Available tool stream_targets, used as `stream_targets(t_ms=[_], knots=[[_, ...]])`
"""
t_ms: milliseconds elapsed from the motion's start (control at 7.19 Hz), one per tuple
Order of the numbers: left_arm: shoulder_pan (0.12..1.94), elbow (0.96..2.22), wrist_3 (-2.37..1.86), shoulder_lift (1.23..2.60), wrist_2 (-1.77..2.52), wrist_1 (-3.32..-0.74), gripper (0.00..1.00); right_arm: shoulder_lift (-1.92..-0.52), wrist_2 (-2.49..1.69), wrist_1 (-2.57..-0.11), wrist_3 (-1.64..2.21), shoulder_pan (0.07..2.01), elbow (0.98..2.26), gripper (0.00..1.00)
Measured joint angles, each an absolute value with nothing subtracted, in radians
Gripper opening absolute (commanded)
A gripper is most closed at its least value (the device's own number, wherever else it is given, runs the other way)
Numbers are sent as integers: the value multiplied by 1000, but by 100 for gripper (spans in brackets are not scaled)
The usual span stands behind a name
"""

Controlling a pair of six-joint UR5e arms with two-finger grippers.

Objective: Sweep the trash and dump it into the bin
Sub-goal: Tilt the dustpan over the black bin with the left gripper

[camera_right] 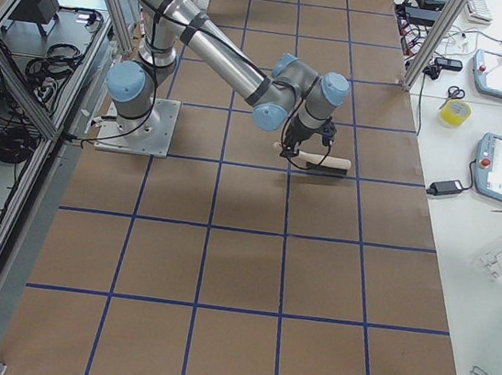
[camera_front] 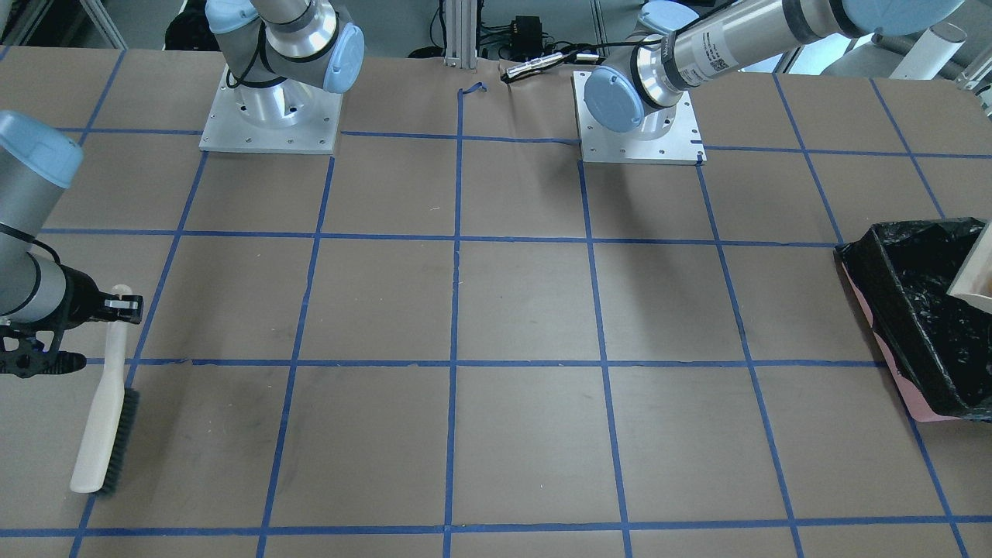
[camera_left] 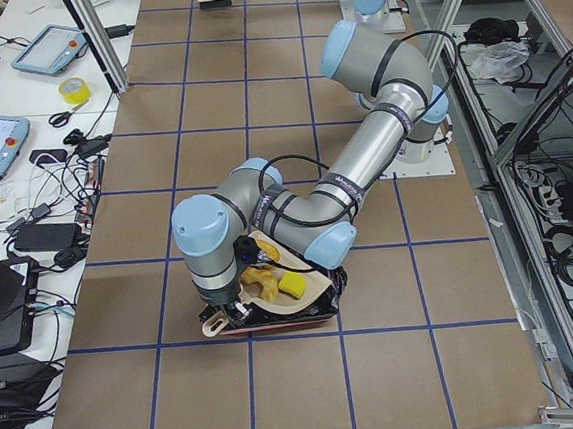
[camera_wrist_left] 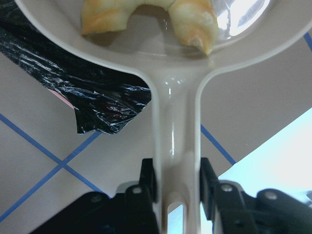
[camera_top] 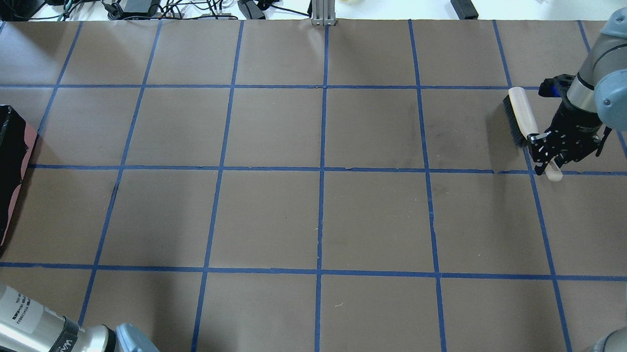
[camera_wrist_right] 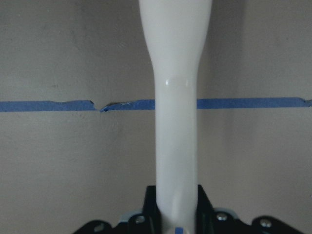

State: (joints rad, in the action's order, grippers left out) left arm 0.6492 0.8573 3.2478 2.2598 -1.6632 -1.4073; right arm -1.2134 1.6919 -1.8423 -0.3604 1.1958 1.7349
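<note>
- Currently, left tool (camera_wrist_left: 178, 183): jaws clamped on either side of the pan (camera_wrist_left: 175, 117) handle.
- Pan: bowl held over the bin (camera_front: 914, 333), which sits at the end of the tabletop (camera_front: 527, 310) on the robot's left. Black liner shows beneath the bowl.
- Trash: croissant (camera_wrist_left: 192, 22) lies in the bowl near the root of the handle, and the yellow wedge (camera_left: 291, 287) is also in the bowl. Any third piece is too small and too hidden by the arm to tell.
- Right tool (camera_wrist_right: 176, 202): closed on the handle of the brush (camera_top: 520, 114), which is low over the opposite end of the tabletop, well apart from the bin.
- Step, judged: sweeping done, dump in hand, pan loaded.
- Next move, judged: tip the pan lip-down, with the lip inside the bin walls, so the pieces slide onto the liner. The brush is not needed.
</note>
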Motion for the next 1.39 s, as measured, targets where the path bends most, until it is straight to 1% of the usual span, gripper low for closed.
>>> stream_targets(t_ms=[139, 278, 418, 974, 1253, 1392], knots=[[650, 885, 3257, 2252, -1664, -1377, 0, -1213, 1695, -1841, -361, 1196, 1739, 15], [650, 928, 3258, 2238, -1669, -1340, 0, -1212, 1699, -1840, -363, 1196, 1743, 37], [650, 979, 3259, 2219, -1676, -1296, 0, -1212, 1713, -1840, -364, 1196, 1744, 42], [651, 1147, 3298, 2138, -1684, -1094, 0, -1190, 1735, -1837, -355, 1197, 1742, 43], [652, 1269, 3305, 2078, -1687, -974, 0, -1195, 1739, -1838, -355, 1197, 1731, 51], [652, 1326, 3309, 2051, -1687, -920, 0, -1204, 1739, -1829, -355, 1197, 1709, 51]])
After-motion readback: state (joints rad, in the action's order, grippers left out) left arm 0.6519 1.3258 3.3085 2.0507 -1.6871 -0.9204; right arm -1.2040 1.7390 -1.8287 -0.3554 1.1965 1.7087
